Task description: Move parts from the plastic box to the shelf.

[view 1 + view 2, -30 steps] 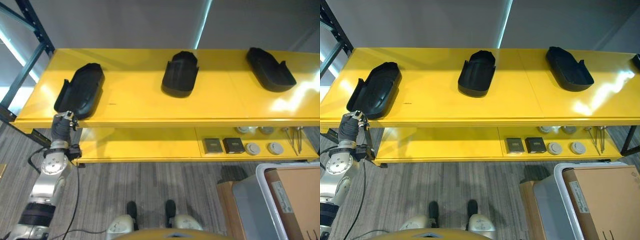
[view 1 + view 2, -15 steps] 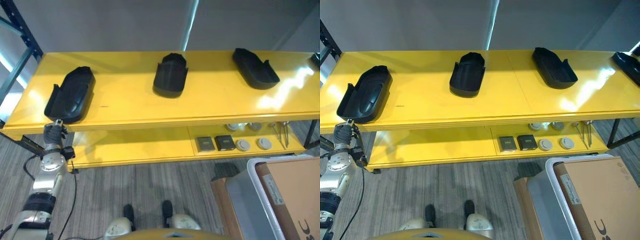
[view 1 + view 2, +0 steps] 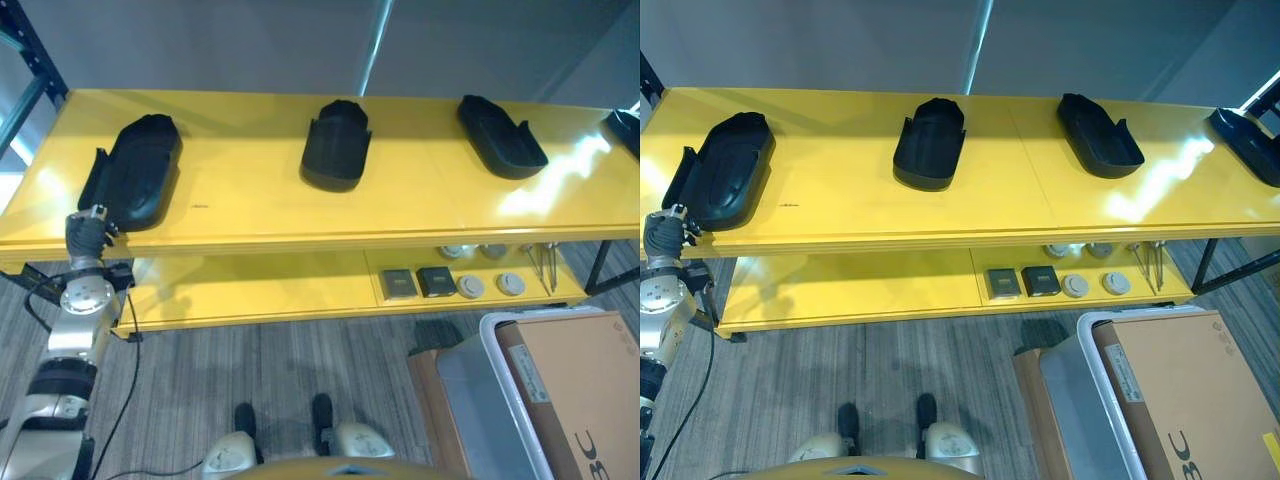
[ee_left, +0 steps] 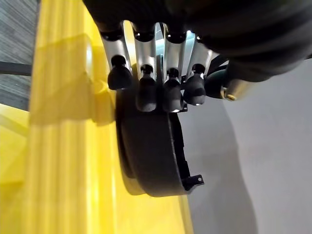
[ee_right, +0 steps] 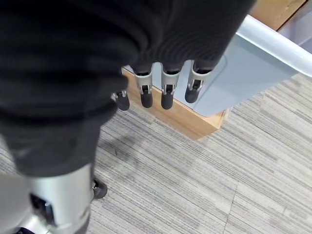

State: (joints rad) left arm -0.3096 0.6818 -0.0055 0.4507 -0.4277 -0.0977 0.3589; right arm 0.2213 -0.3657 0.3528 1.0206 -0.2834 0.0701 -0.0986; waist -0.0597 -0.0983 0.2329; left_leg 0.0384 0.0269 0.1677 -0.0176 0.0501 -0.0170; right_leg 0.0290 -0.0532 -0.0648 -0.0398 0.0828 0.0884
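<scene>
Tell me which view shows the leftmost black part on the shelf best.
The left eye view: the leftmost black part lies whole on the yellow shelf top, with the left hand at its near end. The right eye view shows the same from nearer the edge. The left wrist view gives its curved outer side past the fingers.

A workshop or factory storeroom: a long yellow metal shelf (image 3: 300, 215) carries black moulded parts (image 3: 336, 145) along its top, small fittings (image 3: 437, 281) on the lower level, with a grey plastic box (image 3: 480, 390) on carpeted floor (image 3: 300, 390).
</scene>
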